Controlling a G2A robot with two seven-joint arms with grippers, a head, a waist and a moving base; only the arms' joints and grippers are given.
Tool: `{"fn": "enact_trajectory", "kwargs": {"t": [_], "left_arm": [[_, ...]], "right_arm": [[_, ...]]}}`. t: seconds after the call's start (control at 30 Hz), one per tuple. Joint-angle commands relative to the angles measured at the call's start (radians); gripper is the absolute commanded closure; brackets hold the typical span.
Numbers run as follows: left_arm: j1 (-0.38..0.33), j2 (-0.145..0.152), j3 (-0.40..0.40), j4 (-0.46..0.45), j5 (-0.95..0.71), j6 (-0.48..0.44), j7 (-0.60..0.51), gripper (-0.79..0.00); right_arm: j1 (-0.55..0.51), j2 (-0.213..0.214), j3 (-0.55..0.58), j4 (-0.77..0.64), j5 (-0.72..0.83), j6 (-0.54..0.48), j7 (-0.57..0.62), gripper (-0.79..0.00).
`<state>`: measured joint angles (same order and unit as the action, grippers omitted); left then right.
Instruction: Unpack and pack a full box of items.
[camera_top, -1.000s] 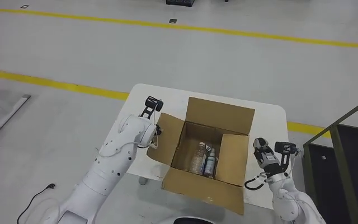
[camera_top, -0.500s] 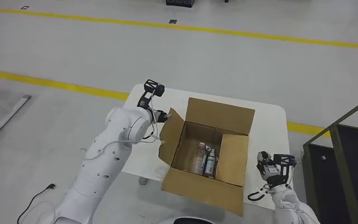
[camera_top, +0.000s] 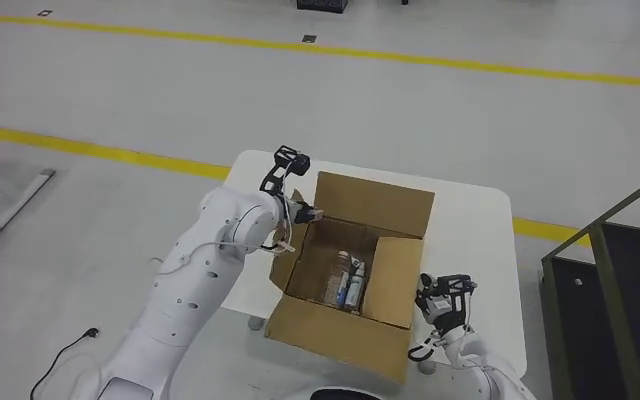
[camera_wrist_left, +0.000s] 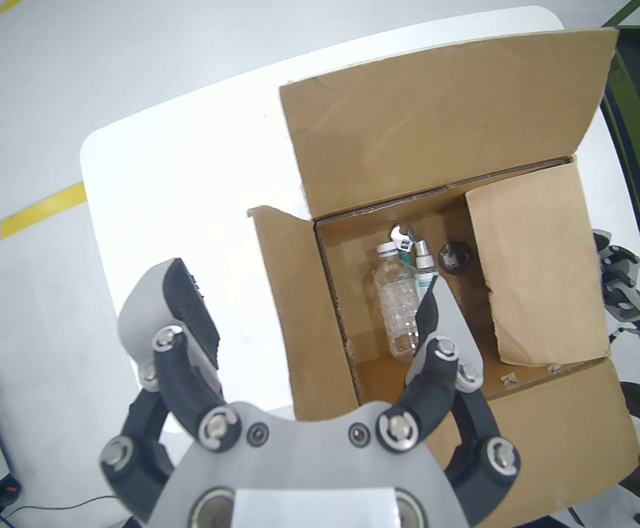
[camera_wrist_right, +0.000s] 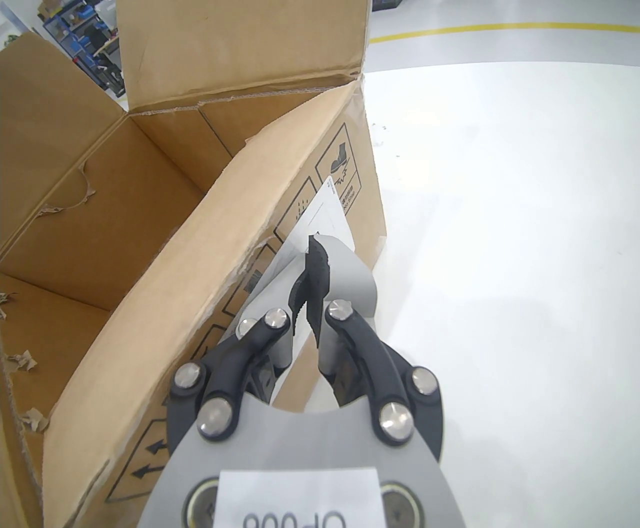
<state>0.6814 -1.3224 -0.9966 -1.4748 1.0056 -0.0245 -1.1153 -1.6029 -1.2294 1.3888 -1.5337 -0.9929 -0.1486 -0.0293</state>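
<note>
**Box.** The box stands open on the white bench. The far flap stands up and the left flap is raised. The right flap leans inward over the opening, and the near flap folds outward.

**Contents.** All items lie on the box floor.
- A clear bottle lies with its cap toward the far wall.
- A spray bottle lies just beside it, on the side of the right flap.
- The head of a wrench shows at the far wall, between the two caps.
- A dark round item sits near the far wall, next to the edge of the right flap.

**Left gripper.** The left gripper hovers over the box's left flap, near the far left corner. Its fingers are spread wide and hold nothing. In the wrist view one finger lines up with the bench outside the left flap, the other with the opening.

**Right gripper.** The right gripper is outside the box, just beside the middle of the right wall. Its fingers are pressed together with nothing between them. Contact with the wall cannot be determined. A white label on that wall lies just past the fingertips.
</note>
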Motion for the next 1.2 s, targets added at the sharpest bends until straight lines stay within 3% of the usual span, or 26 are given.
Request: {"fn": "enact_trajectory", "kwargs": {"t": [0.0, 0.2, 0.57, 0.73, 0.97, 1.03, 1.17], "left_arm": [[-0.007, -0.004, 0.007, 0.007, -0.023, -0.013, 0.008, -0.785], [-0.027, -0.015, 0.043, 0.028, -0.098, -0.099, 0.024, -0.785], [-0.027, -0.015, 0.043, 0.028, -0.098, -0.099, 0.024, -0.785], [0.012, -0.025, 0.040, 0.043, -0.246, -0.118, 0.100, -0.785], [0.000, -0.066, 0.133, 0.190, -0.508, -0.206, 0.125, -0.785], [-0.011, -0.079, 0.148, 0.241, -0.585, -0.193, 0.127, -0.785], [-0.012, -0.082, 0.152, 0.251, -0.600, -0.188, 0.127, -0.785]], "right_arm": [[0.012, -0.002, -0.011, 0.008, -0.003, 0.000, -0.001, 0.000], [0.023, -0.002, 0.001, 0.013, -0.002, 0.006, -0.015, 0.000], [-0.070, 0.018, 0.150, -0.150, -0.020, 0.008, 0.006, 0.000], [-0.096, 0.020, 0.168, -0.189, -0.028, 0.012, 0.019, 0.000], [-0.122, 0.022, 0.195, -0.239, -0.019, 0.008, 0.037, 0.000], [-0.128, 0.022, 0.200, -0.244, -0.018, 0.008, 0.038, 0.000], [-0.144, 0.021, 0.204, -0.252, -0.017, 0.012, 0.034, 0.000]]}}
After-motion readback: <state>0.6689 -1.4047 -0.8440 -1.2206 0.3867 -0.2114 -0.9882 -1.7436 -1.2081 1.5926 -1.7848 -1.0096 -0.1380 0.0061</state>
